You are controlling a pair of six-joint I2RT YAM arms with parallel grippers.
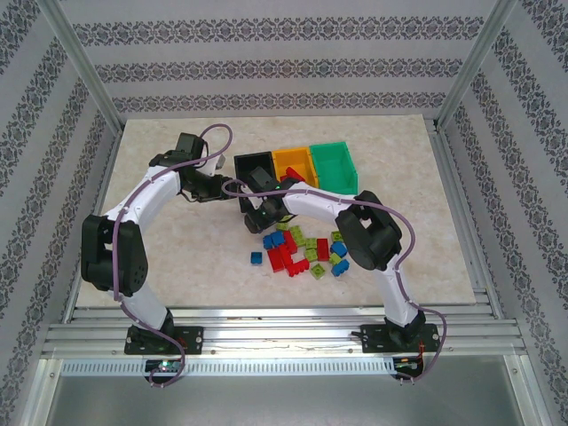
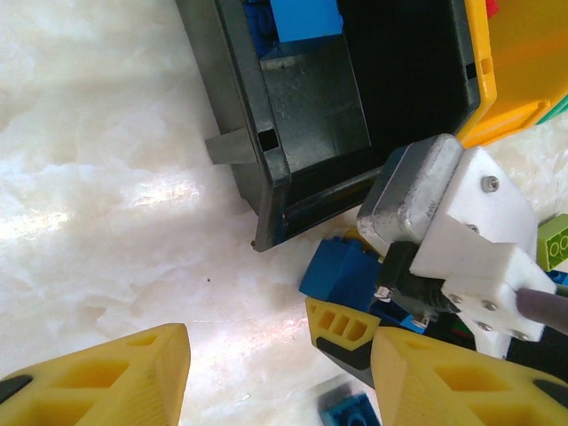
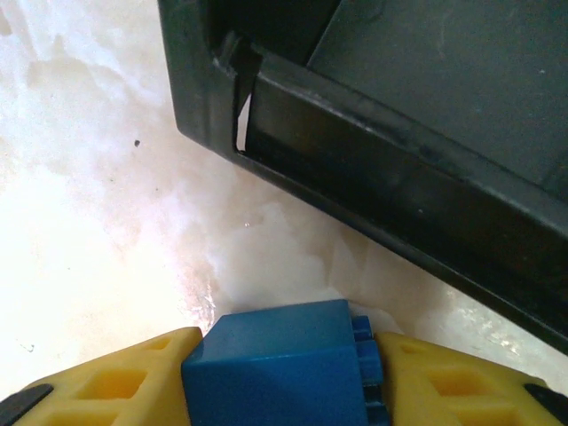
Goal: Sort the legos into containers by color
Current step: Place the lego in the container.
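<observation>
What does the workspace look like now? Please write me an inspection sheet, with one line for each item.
Surface: pale marbled tabletop.
Job's things: black bin, orange bin and green bin stand in a row. One blue piece lies inside the black bin. Loose bricks in blue, red and green lie in front of the bins.
Clutter: nothing seen.
Hands: left hand is open and holds nothing. Right hand is shut on a blue brick, just outside a corner of the black bin.
Cables: a purple cable runs along each arm.
Surroundings: patterned walls and metal frame posts.
</observation>
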